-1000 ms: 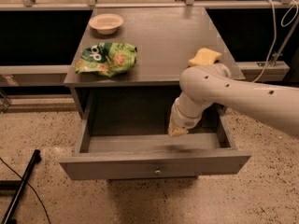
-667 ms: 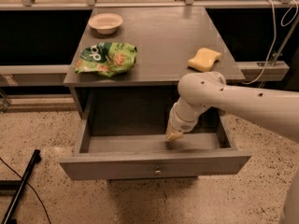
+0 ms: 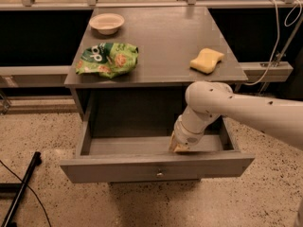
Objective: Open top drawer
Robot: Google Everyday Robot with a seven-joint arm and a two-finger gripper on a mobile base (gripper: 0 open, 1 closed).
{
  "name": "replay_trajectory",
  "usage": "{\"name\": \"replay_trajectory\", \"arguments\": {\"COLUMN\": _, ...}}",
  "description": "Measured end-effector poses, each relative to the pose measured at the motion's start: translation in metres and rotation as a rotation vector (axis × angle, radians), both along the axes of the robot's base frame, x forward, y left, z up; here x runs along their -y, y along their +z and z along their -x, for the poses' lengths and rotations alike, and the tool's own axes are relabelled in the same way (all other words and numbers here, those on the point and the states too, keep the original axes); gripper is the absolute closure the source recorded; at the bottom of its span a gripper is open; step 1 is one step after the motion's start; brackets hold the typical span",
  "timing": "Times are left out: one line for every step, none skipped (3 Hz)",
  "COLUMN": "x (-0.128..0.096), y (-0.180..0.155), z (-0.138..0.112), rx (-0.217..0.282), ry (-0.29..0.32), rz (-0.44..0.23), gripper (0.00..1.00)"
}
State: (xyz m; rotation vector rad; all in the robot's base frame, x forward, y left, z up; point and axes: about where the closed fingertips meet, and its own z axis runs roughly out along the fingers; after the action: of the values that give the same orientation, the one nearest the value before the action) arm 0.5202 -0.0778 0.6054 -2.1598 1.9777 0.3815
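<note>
top drawer [image 3: 118, 169] sitting wide open, my gripper [image 3: 179, 146] down inside right behind front panel, honestly can't tell if it's spread or pinched

Speckled terrazzo floor [image 3: 42, 141], warm dim light. A grey cabinet [image 3: 165, 37] stands against a long grey ledge [image 3: 33, 74], with dark recesses behind on both sides. White cables [image 3: 279, 46] hang at the right. A black pole [image 3: 21, 193] lies on the floor at lower left. The gripper [image 3: 180, 147] sits low at the cabinet's front.

Grey top drawer [image 3: 118, 168], tan hand [image 3: 179, 148] — inside it
</note>
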Motion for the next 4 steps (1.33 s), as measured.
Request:
{"name": "replay_trajectory", "arguments": {"x": 0.0, "y": 0.001, "z": 0.007, "rx": -0.014, "ry": 0.014, "rz": -0.002, "gripper": 1.0}}
{"name": "replay_trajectory", "arguments": {"x": 0.004, "y": 0.01, "z": 0.046, "rx": -0.061, "ry": 0.052, "rz": -0.046, "gripper": 1.0}}
{"name": "replay_trajectory", "arguments": {"x": 0.004, "y": 0.011, "z": 0.046, "rx": -0.062, "ry": 0.055, "rz": -0.056, "gripper": 1.0}}
{"name": "replay_trajectory", "arguments": {"x": 0.007, "y": 0.021, "z": 0.046, "rx": -0.063, "ry": 0.074, "rz": -0.101, "gripper": 1.0}}
